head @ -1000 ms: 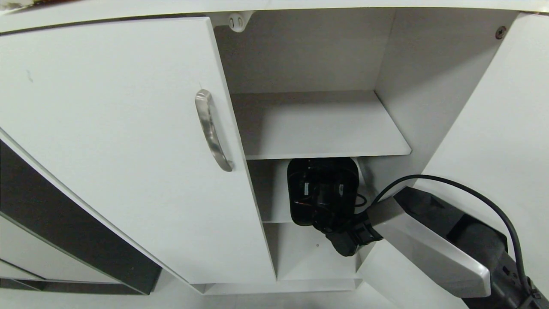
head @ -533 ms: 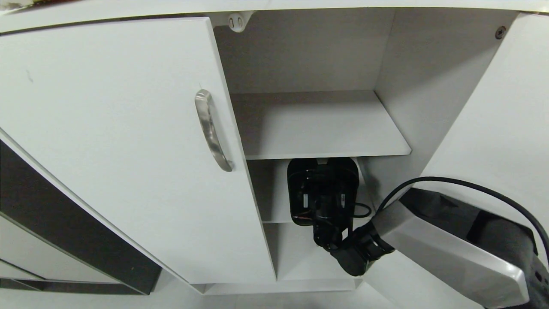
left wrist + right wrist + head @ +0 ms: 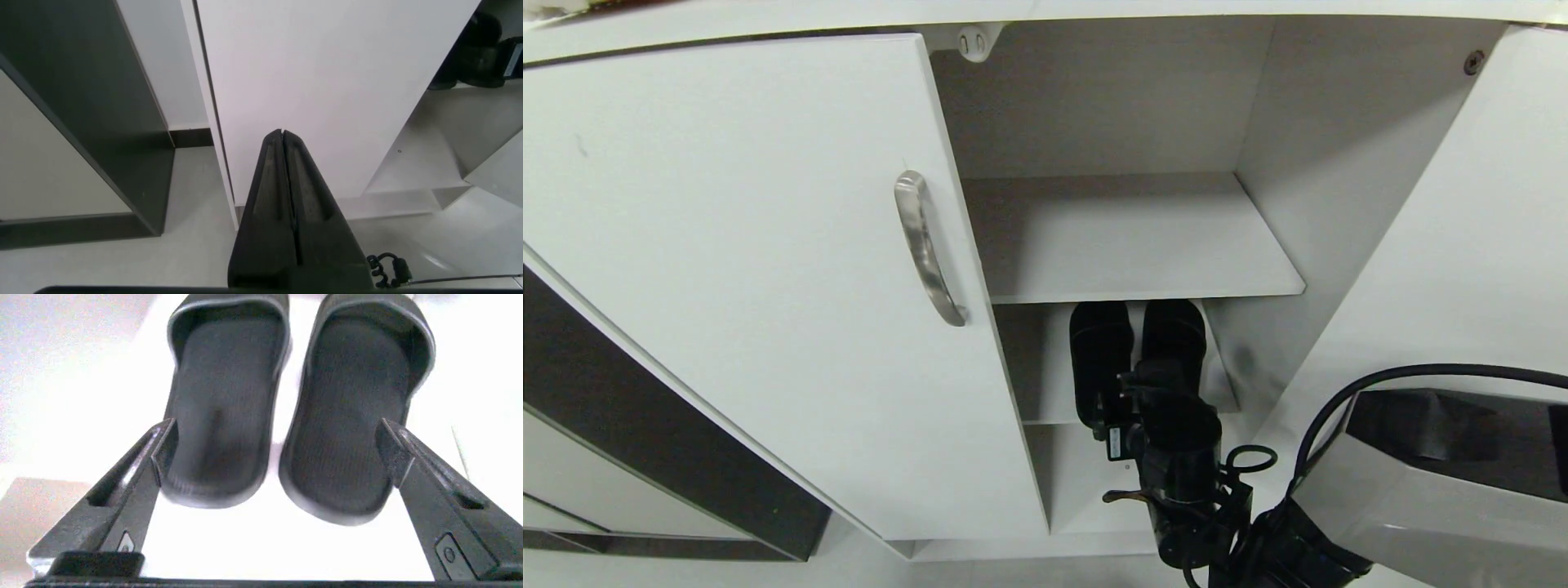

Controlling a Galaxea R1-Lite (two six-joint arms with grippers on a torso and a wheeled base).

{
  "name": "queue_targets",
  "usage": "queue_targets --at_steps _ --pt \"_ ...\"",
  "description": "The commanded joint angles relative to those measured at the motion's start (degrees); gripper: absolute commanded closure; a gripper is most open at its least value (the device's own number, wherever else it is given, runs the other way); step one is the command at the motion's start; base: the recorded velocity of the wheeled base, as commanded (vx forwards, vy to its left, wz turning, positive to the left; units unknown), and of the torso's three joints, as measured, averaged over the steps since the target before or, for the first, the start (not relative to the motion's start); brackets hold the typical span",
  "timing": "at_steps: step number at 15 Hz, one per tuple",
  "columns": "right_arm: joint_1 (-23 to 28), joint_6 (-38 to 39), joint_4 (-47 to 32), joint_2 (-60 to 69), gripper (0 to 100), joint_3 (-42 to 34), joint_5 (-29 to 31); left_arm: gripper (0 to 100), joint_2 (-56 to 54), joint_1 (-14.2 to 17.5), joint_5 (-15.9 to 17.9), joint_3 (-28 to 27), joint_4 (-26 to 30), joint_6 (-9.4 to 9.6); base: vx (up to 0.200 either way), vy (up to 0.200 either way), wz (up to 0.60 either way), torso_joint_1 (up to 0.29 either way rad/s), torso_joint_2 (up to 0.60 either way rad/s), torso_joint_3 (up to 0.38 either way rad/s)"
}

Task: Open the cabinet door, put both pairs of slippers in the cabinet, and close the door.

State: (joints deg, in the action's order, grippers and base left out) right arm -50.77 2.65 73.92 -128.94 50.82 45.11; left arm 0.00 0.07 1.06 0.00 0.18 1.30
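1. Cabinet (image 3: 1258,122): the right-hand door (image 3: 1462,245) stands swung open, while the left-hand door (image 3: 752,269) with its metal handle (image 3: 927,245) is shut. The opening step thus reads as done.
2. Pair of black slippers (image 3: 1098,359): the two lie side by side, toes inward, on the middle shelf (image 3: 73,392), directly below the bare upper shelf (image 3: 1127,237). Their heels are near the shelf's front edge.
3. Right gripper (image 3: 275,441): it is just in front of the slippers' heels at the cabinet opening. Its jaws are spread wide and released — one finger off each outer side of the pair, grasping nothing.
4. Left gripper (image 3: 282,139): it hangs low before the shut left-hand door, above the floor. Its jaws are pressed together on nothing.
5. Progress, as a judgement: the task appears roughly halfway. One pair is stowed in the cabinet; the second pair is not yet placed there, and the open door is not yet closed. The lower compartment (image 3: 1094,482) and the upper shelf both offer room for the remaining pair
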Motion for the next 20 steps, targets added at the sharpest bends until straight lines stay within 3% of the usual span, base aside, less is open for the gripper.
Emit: queue_targets --at_steps 1,10,20 --pt "-0.6 0.1 0.1 1.1 0 -0.9 0.0 100 0.1 0.0 0.0 0.0 0.0 -0.07 0.000 0.000 0.00 0.000 0.00 0.000" --pt "-0.6 0.1 0.3 1.2 0 -0.8 0.1 100 0.1 0.0 -0.1 0.0 0.0 -0.25 -0.200 0.000 0.00 0.003 0.00 0.002" --pt "-0.6 0.0 1.0 1.3 0 -1.0 0.1 100 0.1 0.0 -0.4 0.0 0.0 -0.51 0.000 0.000 0.00 0.001 0.00 0.007"
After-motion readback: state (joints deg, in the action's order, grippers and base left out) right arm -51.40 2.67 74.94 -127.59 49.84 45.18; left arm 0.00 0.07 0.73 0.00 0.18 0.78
